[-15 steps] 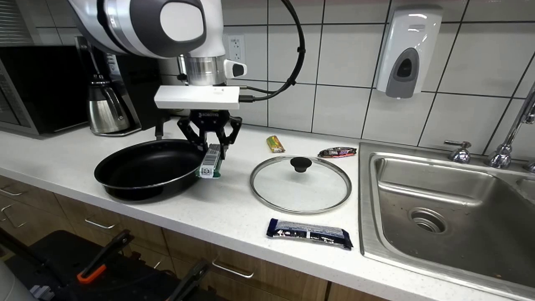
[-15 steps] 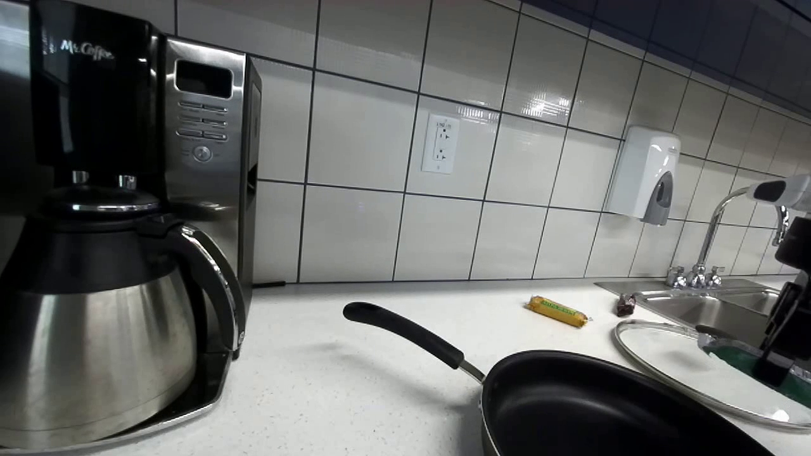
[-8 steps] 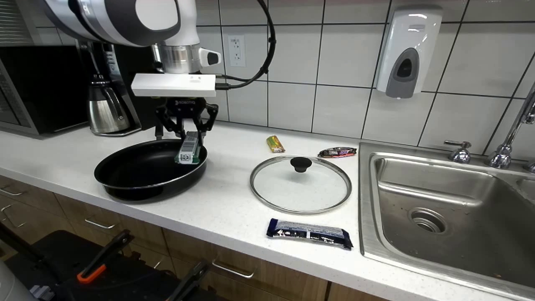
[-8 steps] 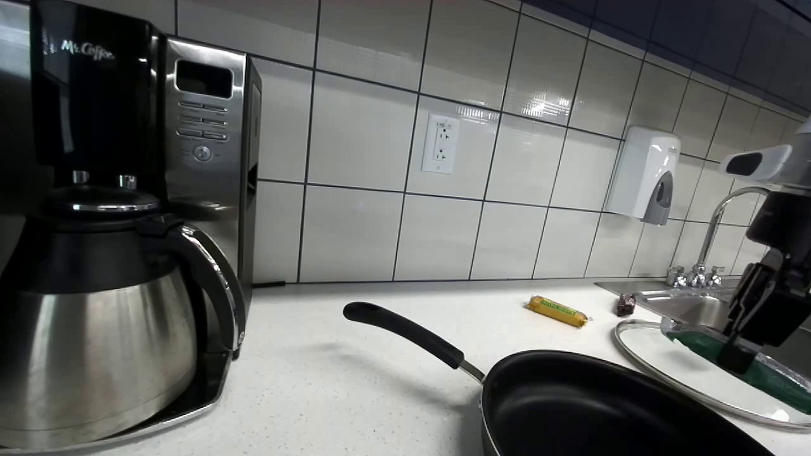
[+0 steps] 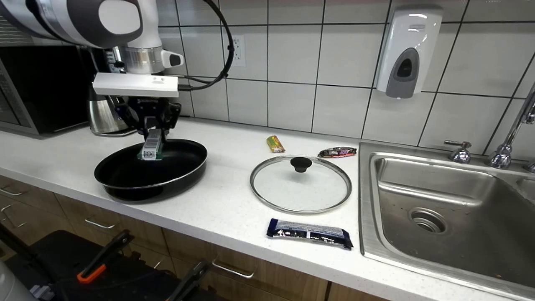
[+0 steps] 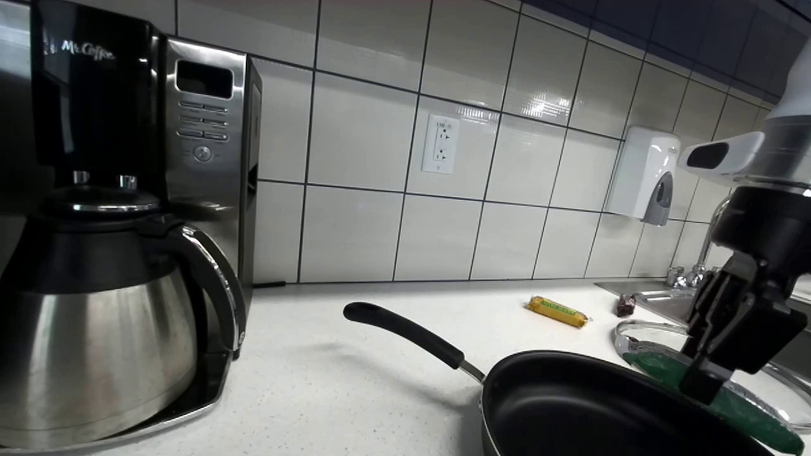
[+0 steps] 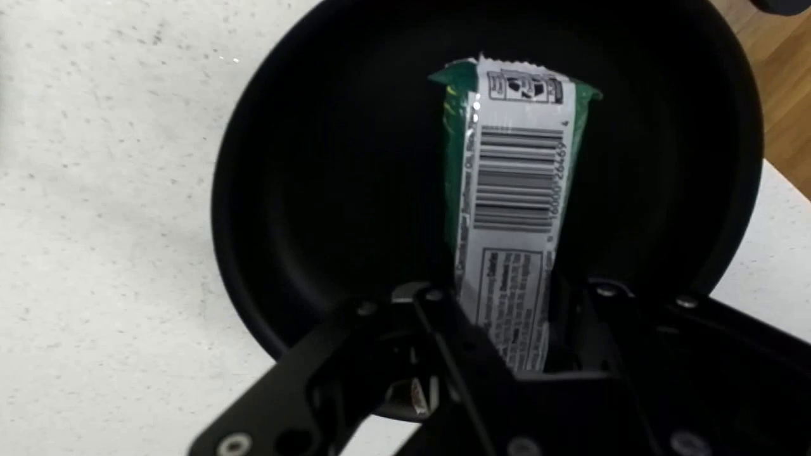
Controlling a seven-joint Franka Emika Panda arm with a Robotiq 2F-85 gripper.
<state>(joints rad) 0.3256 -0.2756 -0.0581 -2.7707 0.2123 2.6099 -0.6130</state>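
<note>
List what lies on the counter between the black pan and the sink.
In an exterior view, between the pan and the sink lie the glass lid, a blue bar before it, and a yellow packet and dark packet behind.

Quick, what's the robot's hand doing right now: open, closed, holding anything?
Hand: closed on a green-and-white wrapped bar, holding it over the black pan.

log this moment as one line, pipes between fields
gripper: holding green-wrapped bar | held over: black pan | glass lid: on counter, between pan and sink | blue-wrapped bar: on counter near lid
</note>
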